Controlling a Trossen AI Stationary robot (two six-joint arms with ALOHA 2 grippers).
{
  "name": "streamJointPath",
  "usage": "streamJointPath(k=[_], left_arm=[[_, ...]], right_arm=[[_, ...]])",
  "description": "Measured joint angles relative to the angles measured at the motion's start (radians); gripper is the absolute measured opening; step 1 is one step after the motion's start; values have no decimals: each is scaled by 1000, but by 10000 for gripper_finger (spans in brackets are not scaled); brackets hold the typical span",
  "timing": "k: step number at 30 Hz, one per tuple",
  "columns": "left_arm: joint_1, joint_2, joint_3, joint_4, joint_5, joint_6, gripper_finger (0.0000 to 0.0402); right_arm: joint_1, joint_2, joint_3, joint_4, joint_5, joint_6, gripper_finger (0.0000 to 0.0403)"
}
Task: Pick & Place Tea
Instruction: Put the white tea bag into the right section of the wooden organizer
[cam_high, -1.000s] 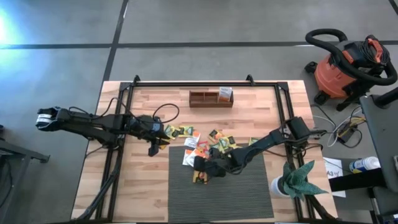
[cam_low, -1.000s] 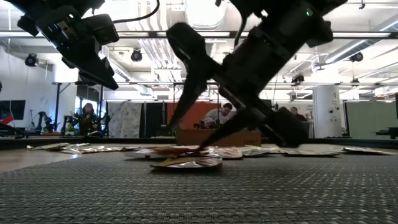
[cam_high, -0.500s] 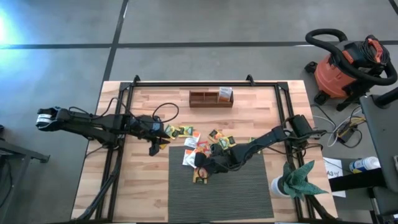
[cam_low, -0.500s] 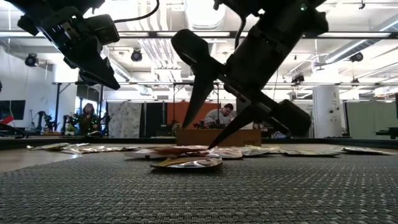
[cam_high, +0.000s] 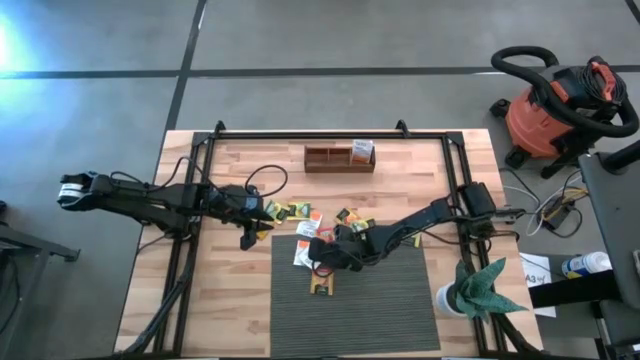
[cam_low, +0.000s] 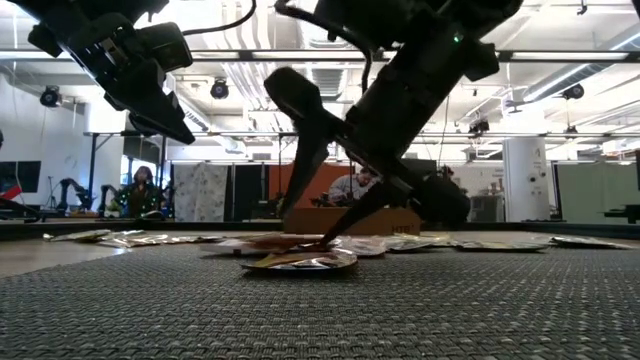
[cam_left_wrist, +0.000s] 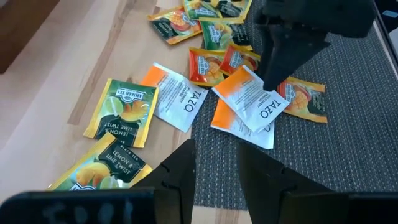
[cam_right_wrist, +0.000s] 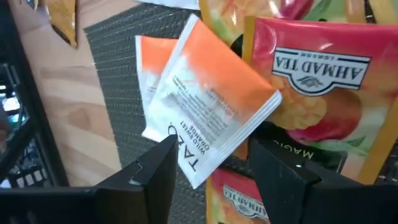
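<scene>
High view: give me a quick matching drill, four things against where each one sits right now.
Things:
1. wooden tray
2. left gripper
3. right gripper
4. lone sachet

Places:
A. above bare wood, beside the mat
B. lying on the mat, apart from the pile
C. near the table edge, off the mat
D. down at the pile, at the mat's corner

Pairs: 1-C, 2-A, 3-D, 4-B
</scene>
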Motion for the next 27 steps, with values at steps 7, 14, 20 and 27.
streamJointPath(k=[7, 14, 20, 27], left_arm=[[0, 0, 0, 5, -8, 22, 110], [0, 0, 0, 4, -8, 23, 110], [0, 2, 0, 4, -8, 12, 110], [-2, 101, -52, 137, 60, -9, 110]], right_arm=[[-28, 0, -3, 1, 10, -29, 187], [-69, 0, -2, 5, 13, -82, 136], [-78, 0, -2, 9, 13, -103, 100], [-80, 0, -3, 11, 10, -107, 107]])
